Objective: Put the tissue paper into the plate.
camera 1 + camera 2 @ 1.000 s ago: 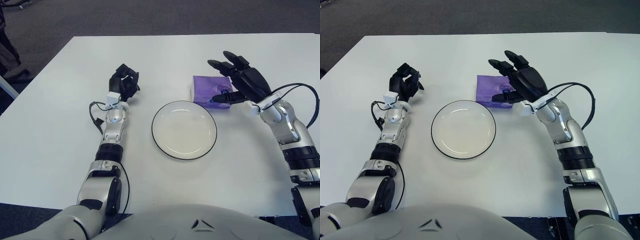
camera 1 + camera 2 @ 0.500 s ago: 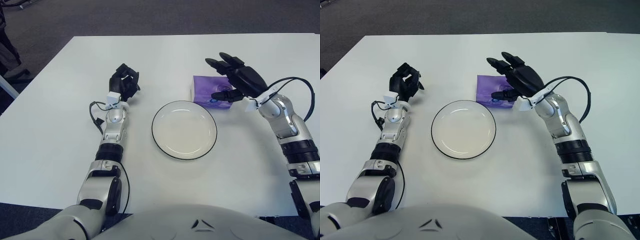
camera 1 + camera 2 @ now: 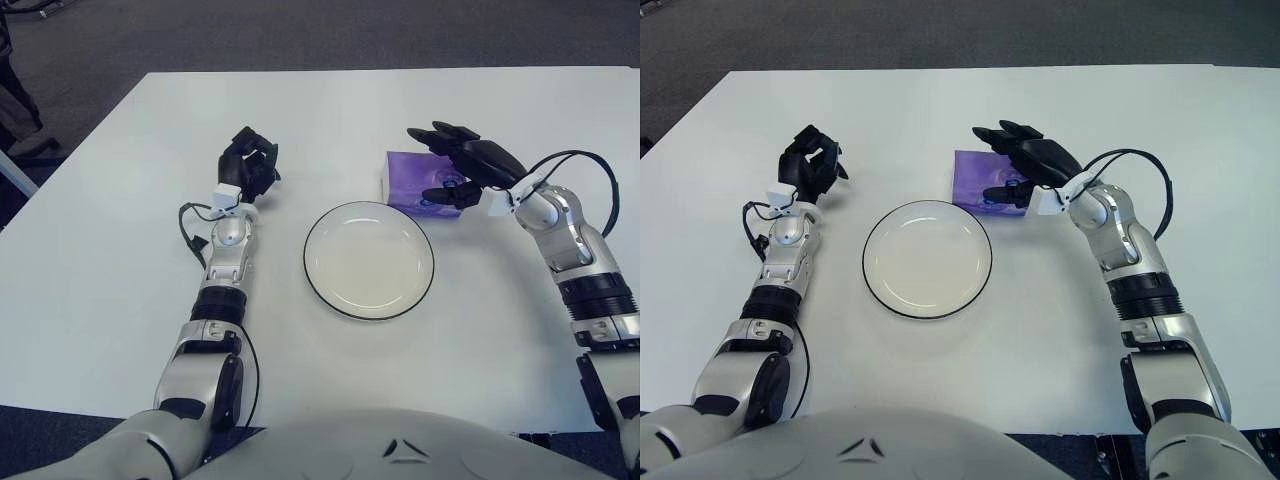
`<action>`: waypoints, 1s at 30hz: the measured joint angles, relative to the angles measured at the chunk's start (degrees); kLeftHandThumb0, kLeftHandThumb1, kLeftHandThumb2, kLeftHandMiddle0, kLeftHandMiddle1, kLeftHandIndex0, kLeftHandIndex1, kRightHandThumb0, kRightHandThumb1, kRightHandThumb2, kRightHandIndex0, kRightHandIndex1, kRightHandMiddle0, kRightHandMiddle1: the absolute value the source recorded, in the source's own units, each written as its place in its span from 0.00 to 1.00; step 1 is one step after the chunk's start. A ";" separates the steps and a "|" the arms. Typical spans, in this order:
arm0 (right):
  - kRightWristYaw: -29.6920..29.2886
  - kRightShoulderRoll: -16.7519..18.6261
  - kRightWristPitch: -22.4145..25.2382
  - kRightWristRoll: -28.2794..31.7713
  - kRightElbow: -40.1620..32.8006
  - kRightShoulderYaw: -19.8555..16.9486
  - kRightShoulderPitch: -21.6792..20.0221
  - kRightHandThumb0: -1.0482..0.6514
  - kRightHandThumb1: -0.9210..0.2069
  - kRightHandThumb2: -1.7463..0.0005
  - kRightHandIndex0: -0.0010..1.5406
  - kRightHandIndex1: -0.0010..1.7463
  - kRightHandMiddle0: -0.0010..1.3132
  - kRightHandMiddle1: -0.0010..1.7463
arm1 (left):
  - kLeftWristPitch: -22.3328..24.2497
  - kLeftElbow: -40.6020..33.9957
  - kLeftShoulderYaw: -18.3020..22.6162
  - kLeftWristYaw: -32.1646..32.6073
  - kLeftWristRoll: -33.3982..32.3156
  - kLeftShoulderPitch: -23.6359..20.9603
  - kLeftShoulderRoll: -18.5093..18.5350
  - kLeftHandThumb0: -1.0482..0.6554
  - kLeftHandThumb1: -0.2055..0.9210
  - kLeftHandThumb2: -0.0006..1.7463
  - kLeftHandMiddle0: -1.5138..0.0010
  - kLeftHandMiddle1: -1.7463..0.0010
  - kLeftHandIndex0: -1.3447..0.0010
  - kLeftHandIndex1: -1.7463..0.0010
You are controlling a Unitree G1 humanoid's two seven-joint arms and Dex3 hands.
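over tissue pack: right hand

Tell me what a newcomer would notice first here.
The purple tissue pack on the white table, with the right hand spread open over its right side. Near it lies the empty black-rimmed plate. The left hand shows curled, left of the plate.
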 measured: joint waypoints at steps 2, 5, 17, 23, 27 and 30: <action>0.61 0.00 0.58 0.18 0.18 0.22 -0.01 0.00 0.00 0.61 0.00 0.00 0.04 0.00 | -0.05 -0.02 0.00 0.00 0.00 0.00 0.00 0.43 1.00 0.18 0.38 0.00 0.40 0.00; 1.79 0.01 1.80 0.29 0.36 0.53 -0.01 0.00 0.00 0.61 0.00 0.00 0.03 0.00 | -0.08 -0.07 0.01 -0.01 -0.01 0.01 0.00 0.43 1.00 0.18 0.38 0.00 0.40 0.00; 4.11 0.04 3.93 0.80 1.33 1.02 -0.01 0.00 0.00 0.60 0.00 0.00 0.00 0.00 | -0.18 -0.21 0.01 -0.04 -0.05 0.02 -0.02 0.43 1.00 0.18 0.38 0.00 0.41 0.00; 4.70 0.04 4.99 2.01 1.31 1.01 -0.01 0.00 0.00 0.61 0.00 0.00 0.00 0.00 | -0.18 -0.62 0.00 -0.06 -0.06 0.15 -0.02 0.43 1.00 0.18 0.38 0.00 0.41 0.00; 4.70 0.06 5.38 2.57 1.31 0.99 0.03 0.00 0.00 0.61 0.00 0.00 0.00 0.00 | -0.18 -0.92 0.00 -0.08 -0.07 0.25 -0.05 0.43 1.00 0.18 0.38 0.00 0.41 0.00; 4.53 0.09 5.42 2.81 1.31 0.97 0.17 0.00 0.00 0.61 0.00 0.00 0.00 0.00 | -0.18 -1.13 -0.01 -0.08 -0.07 0.32 -0.06 0.43 1.00 0.18 0.38 0.00 0.41 0.00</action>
